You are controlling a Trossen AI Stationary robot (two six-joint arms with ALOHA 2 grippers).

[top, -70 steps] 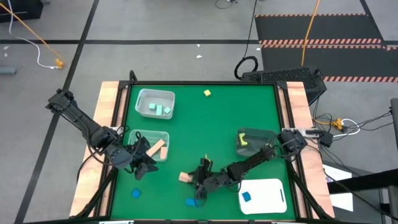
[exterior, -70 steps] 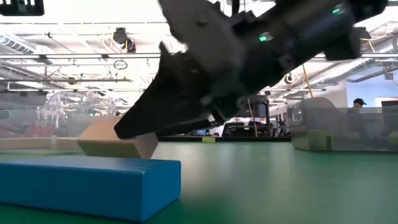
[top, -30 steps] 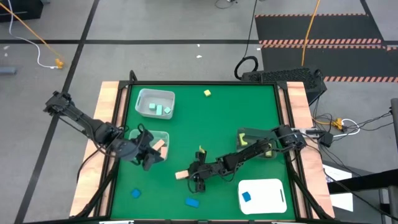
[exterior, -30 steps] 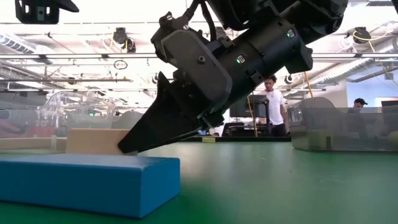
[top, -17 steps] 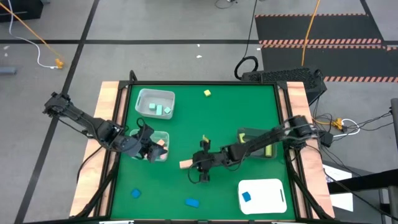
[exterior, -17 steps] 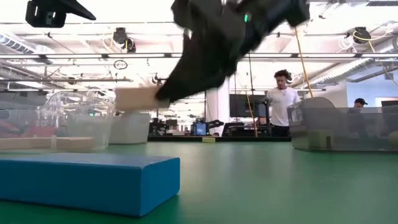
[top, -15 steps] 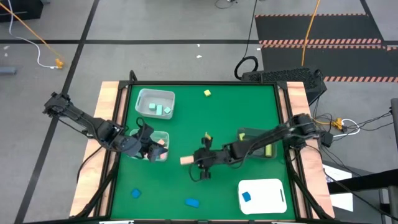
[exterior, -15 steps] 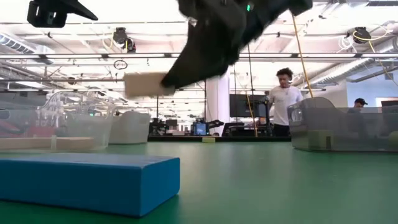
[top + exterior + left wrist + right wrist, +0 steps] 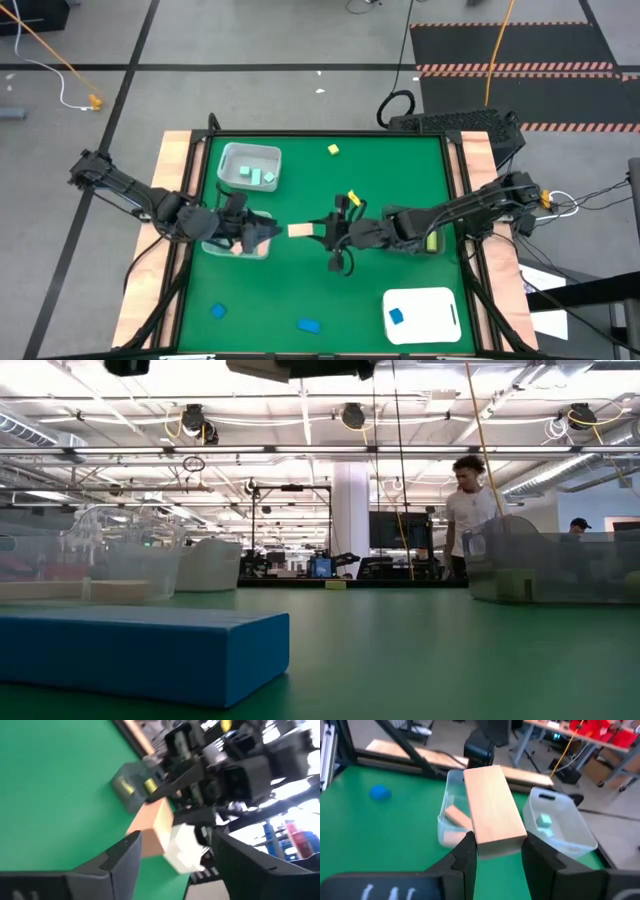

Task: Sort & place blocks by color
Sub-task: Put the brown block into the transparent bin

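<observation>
Carrying: right gripper (image 9: 318, 231) clamps the tan bar (image 9: 492, 809) end-on, lifted clear to travel toward the bin (image 9: 451, 817) holding tan blocks.
Waiting: left gripper (image 9: 262, 232) hovers over that bin, fingers spread, seemingly empty.

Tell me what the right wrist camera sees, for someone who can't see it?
The right claw holds a tan block above the green table. Ahead sit a clear bin with tan blocks and another with mint blocks.

The right end effector (image 9: 318, 232) is raised over the counter's middle, clamped shut. The left end effector (image 9: 262, 232) faces it, fingers spread.
</observation>
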